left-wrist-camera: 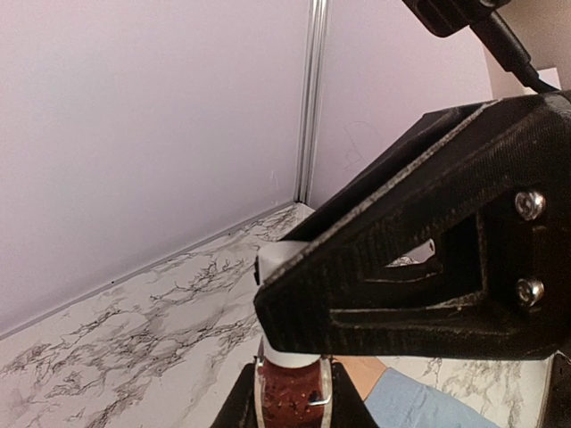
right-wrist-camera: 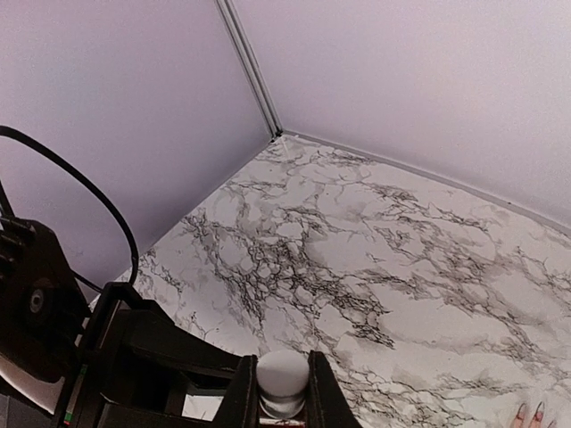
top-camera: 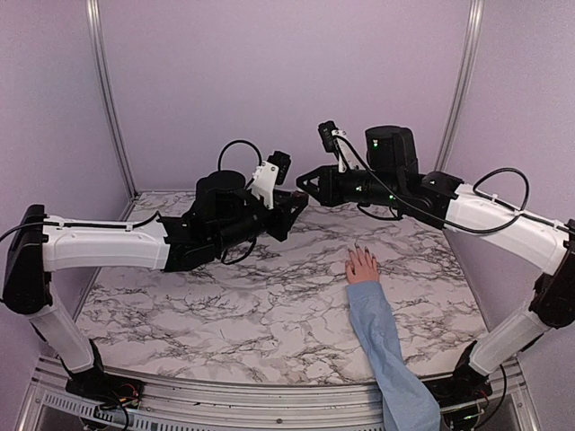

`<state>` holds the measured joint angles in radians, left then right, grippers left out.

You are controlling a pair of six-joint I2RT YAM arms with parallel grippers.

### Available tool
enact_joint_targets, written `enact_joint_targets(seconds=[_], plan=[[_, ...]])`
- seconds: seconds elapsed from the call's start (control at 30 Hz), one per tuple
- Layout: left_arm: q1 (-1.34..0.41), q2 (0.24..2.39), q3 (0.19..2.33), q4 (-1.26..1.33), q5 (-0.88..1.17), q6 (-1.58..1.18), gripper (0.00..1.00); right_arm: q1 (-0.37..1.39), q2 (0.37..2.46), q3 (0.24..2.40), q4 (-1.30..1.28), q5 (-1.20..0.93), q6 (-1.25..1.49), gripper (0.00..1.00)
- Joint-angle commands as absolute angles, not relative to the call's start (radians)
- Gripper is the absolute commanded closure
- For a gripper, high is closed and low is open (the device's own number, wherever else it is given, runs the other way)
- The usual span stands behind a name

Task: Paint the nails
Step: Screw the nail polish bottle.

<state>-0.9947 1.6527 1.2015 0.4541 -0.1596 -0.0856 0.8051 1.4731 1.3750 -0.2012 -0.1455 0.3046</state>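
Overhead, grippers: the left gripper point(top-camera: 290, 212) and right gripper point(top-camera: 307, 184) were seen brought tip to tip, raised over the far half of the table point(top-camera: 225, 314).
Overhead, nails: the nails point(top-camera: 358, 248) were found on a hand point(top-camera: 362, 267) laid flat on the table, right of centre and nearer than the grippers, with a blue sleeve point(top-camera: 388, 346) running back to the near edge.
Left wrist, bottle: a bottle point(left-wrist-camera: 290, 397) of dark red polish was seen pinched between the left fingers point(left-wrist-camera: 239, 408) at the bottom edge.
Left wrist, cap: its white cap point(left-wrist-camera: 278, 259) was seen partly covered by a right finger point(left-wrist-camera: 401, 276) crossing in front.
Right wrist, cap: the cap was seen pinched between both right fingers, with three nails caught in the lower right corner.
Step judged: the cap was being unscrewed, and no brush was yet seen.
Bottle tilt: it was held roughly upright.
Advice, left: the bottle was to be clamped firmly and not turned.
Advice, right: the cap was to be twisted about its own axis, then drawn straight out along it, so that the brush would be cleared without scraping or dripping.
Advice, place: the parting was best done away from the hand, not above it.
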Motion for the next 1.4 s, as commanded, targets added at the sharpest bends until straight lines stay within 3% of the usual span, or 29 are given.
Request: enact_joint_targets(seconds=[0.0, 0.23, 0.43, 0.63, 0.93, 1.13, 1.37], plan=[[-1.001, 1.671, 1.278, 0.466, -0.266, -0.052, 1.00, 0.816, 1.480, 1.375, -0.233, -0.078, 0.337, 1.00], [-0.996, 1.635, 1.244, 0.474, -0.188, -0.075, 1.00, 0.815, 1.448, 1.393, -0.244, -0.090, 0.305, 0.96], [-0.976, 1.580, 1.216, 0.482, 0.029, -0.078, 1.00, 0.809, 1.377, 1.384, -0.222, -0.107, 0.235, 0.57], [-0.950, 1.530, 1.213, 0.482, 0.254, -0.103, 1.00, 0.773, 1.297, 1.378, -0.198, -0.227, 0.176, 0.40], [-0.926, 1.549, 1.250, 0.520, 0.744, -0.236, 1.00, 0.706, 1.247, 1.418, -0.197, -0.747, 0.083, 0.36], [-0.931, 1.539, 1.253, 0.575, 0.814, -0.268, 1.00, 0.716, 1.241, 1.407, -0.154, -0.971, 0.095, 0.37], [-0.953, 1.571, 1.296, 0.598, 0.857, -0.295, 1.00, 0.746, 1.268, 1.427, -0.167, -1.043, 0.081, 0.43]])
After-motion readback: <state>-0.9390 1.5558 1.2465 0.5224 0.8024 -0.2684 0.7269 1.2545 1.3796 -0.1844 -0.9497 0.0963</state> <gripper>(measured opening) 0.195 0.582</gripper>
